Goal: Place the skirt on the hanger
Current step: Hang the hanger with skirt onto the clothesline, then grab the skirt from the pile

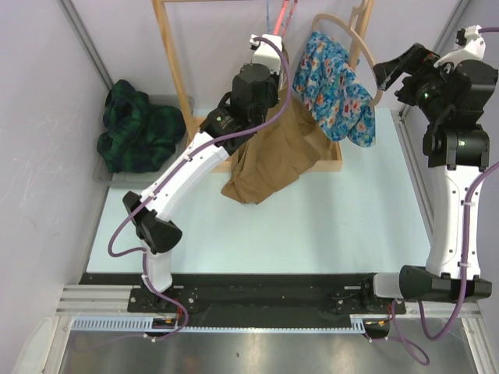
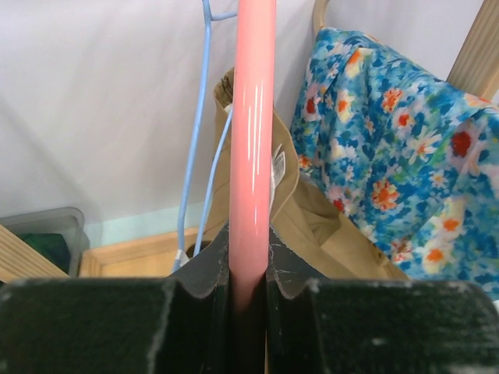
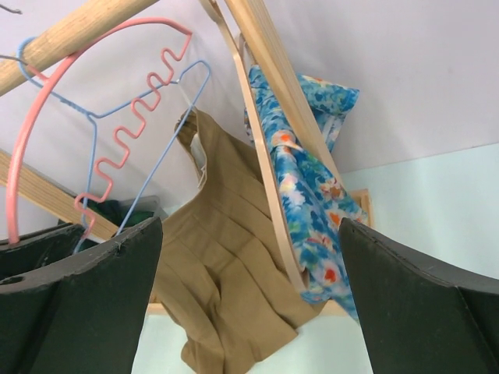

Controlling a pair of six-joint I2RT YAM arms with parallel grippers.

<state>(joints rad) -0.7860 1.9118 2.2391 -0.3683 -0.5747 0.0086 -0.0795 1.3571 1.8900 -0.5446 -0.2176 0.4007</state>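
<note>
My left pincer (image 2: 249, 269) is clamped on the pink hanger (image 2: 254, 117), its bar squeezed between both jaws, up at the wooden rack (image 1: 173, 70) on the far edge of the table (image 1: 327, 226). The tan skirt (image 1: 269, 152) hangs just behind that bar, with its hem slumped onto the table near the middle of the far edge. A blue wire hanger (image 2: 193, 156) runs past its waistband, though I cannot tell whether it carries the skirt. My right pincer (image 3: 249, 300) is spread wide and holds nothing, facing a floral garment (image 3: 304, 187).
</note>
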